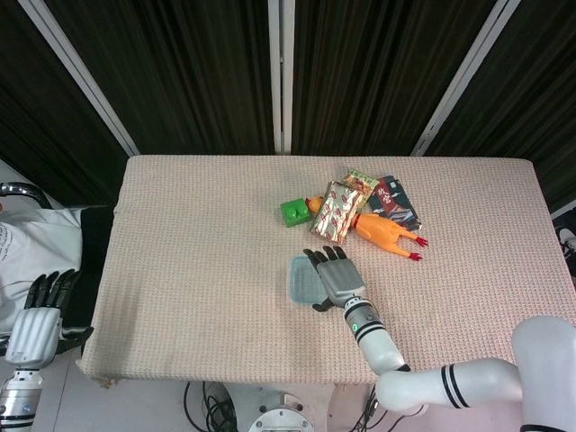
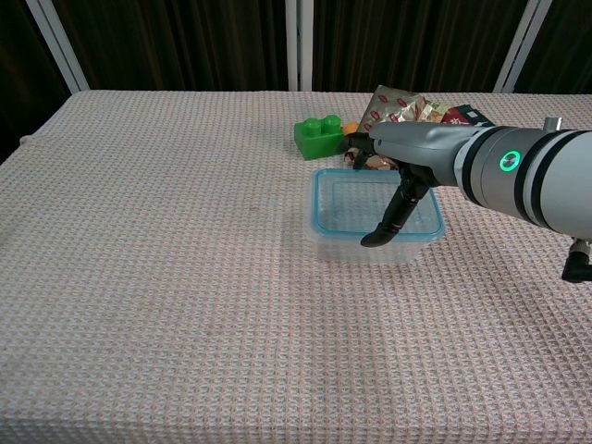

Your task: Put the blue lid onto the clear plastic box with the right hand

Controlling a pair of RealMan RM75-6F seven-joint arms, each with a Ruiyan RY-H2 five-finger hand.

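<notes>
The right robot hand (image 2: 400, 176) lies flat, fingers spread, holding nothing, over the blue lid (image 2: 326, 209) seated on the clear plastic box (image 2: 319, 242).

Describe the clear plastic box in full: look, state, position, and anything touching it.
The clear plastic box is a shallow, rounded rectangle of see-through plastic, and the blue lid already sits on top as a blue-rimmed frame with a clear panel. It stands flat on the woven tablecloth, nearer than the green brick. The right hand reaches over its right side, a dark fingertip at the front rim; whether it presses is unclear.
</notes>
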